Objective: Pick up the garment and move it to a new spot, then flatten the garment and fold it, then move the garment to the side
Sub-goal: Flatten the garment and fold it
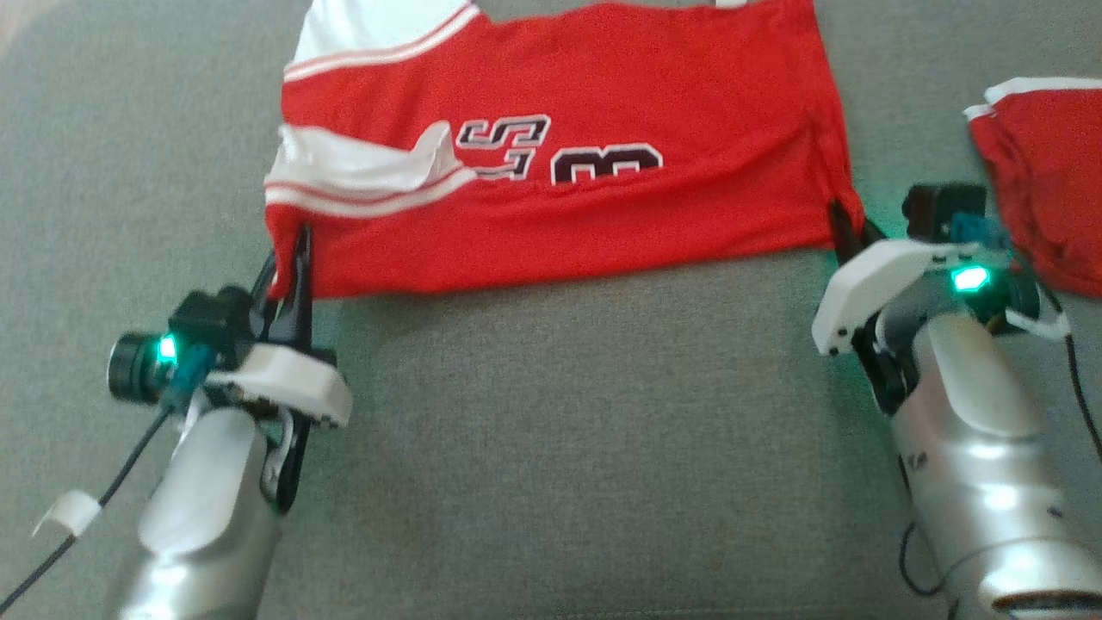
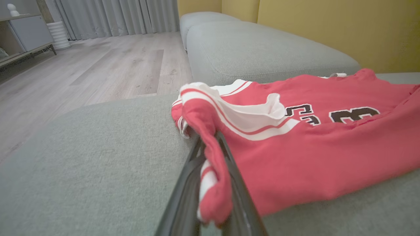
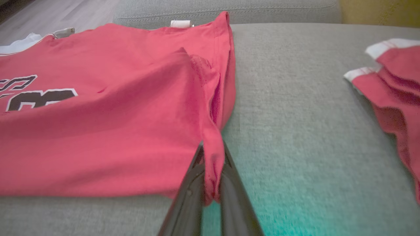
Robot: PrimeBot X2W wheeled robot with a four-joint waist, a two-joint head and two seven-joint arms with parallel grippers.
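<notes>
Gripping one jersey [image 1: 603,224] by near corners with left tool [image 1: 297,250], right tool [image 1: 839,220], both clamped; second garment [image 1: 1046,172] apart, toward sofa [image 1: 560,430] right edge.

Right hand [image 3: 212,154] pinches near corner of red jersey with black lettering [image 3: 108,131], on grey fabric sofa cushion [image 3: 288,131]; another red-and-white garment [image 3: 393,91] lies well apart.

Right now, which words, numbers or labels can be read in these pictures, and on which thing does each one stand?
"3": black numeral with white outline on the red jersey, partly hidden in a fold.
"S": fairly sure among the black letters beside it; the rest is covered by white trim.
White tag at the jersey's edge: too small to read.
Second red garment: no text seen.
</notes>
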